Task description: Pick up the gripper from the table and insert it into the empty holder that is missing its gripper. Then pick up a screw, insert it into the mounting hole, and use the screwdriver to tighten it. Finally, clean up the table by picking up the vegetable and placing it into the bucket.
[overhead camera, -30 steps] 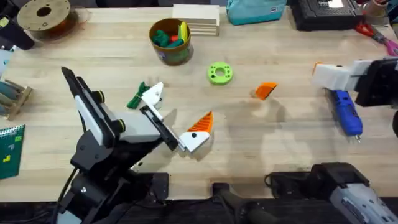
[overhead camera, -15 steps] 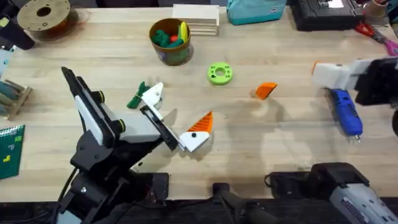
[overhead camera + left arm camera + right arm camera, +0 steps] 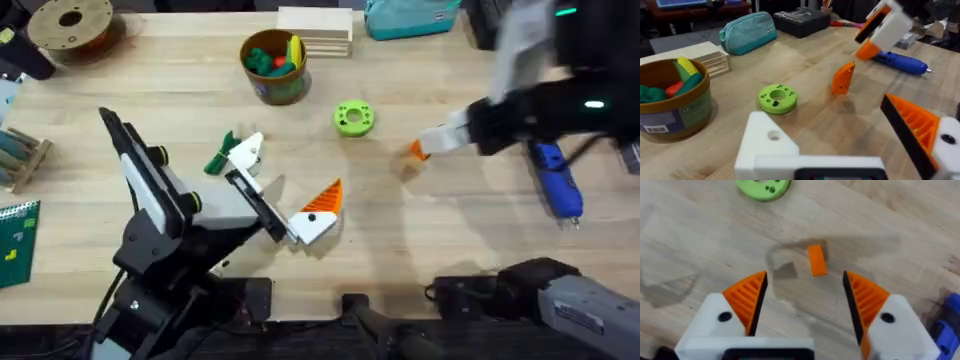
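The small orange gripper (image 3: 420, 150) (image 3: 843, 78) (image 3: 816, 260) lies on the table right of centre. My right gripper (image 3: 440, 139) (image 3: 806, 300) hovers over it, open, the piece just ahead of its orange pads (image 3: 747, 297). My left gripper (image 3: 285, 180) (image 3: 840, 125) rests open at centre-left with nothing in it. One of its fingers is the bare white holder (image 3: 247, 152) (image 3: 765, 145); the other carries an orange tip (image 3: 322, 200). The dark-green vegetable (image 3: 220, 155) lies beside the holder. The blue screwdriver (image 3: 555, 180) (image 3: 902, 62) lies at the right. The bucket (image 3: 273, 65) (image 3: 670, 100) stands at the back.
A lime-green ring (image 3: 353, 118) (image 3: 777, 97) (image 3: 763, 186) sits between the bucket and the orange piece. Wooden blocks (image 3: 315, 30), a teal pouch (image 3: 410, 15) and a filament spool (image 3: 70, 25) line the far edge.
My right arm has swung in from the right edge to a spot over the orange gripper. The left arm and the table's objects have stayed put.
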`<action>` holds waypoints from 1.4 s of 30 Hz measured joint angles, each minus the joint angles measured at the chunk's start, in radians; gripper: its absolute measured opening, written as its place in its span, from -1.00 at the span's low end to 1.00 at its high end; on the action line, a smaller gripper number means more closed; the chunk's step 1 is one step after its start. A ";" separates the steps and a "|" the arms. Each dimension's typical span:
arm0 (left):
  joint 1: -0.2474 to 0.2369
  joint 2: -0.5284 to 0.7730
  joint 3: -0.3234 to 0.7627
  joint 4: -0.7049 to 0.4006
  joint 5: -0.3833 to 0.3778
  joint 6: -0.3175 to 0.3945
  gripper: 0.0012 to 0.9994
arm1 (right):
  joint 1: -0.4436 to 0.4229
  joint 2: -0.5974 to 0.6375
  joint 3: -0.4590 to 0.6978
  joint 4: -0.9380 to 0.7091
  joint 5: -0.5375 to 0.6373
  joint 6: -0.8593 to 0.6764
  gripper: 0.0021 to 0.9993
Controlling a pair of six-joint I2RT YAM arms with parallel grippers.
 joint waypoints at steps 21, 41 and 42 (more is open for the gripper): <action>0.000 0.000 0.000 0.000 0.000 0.000 0.98 | 0.057 0.303 0.005 0.052 0.160 -0.030 -0.02; 0.000 0.000 0.000 0.000 0.000 0.000 0.98 | 0.055 0.261 0.029 0.000 0.159 0.002 -0.97; 0.000 0.000 0.000 0.000 0.000 0.000 0.98 | 0.055 0.235 0.034 -0.012 0.154 0.005 -0.97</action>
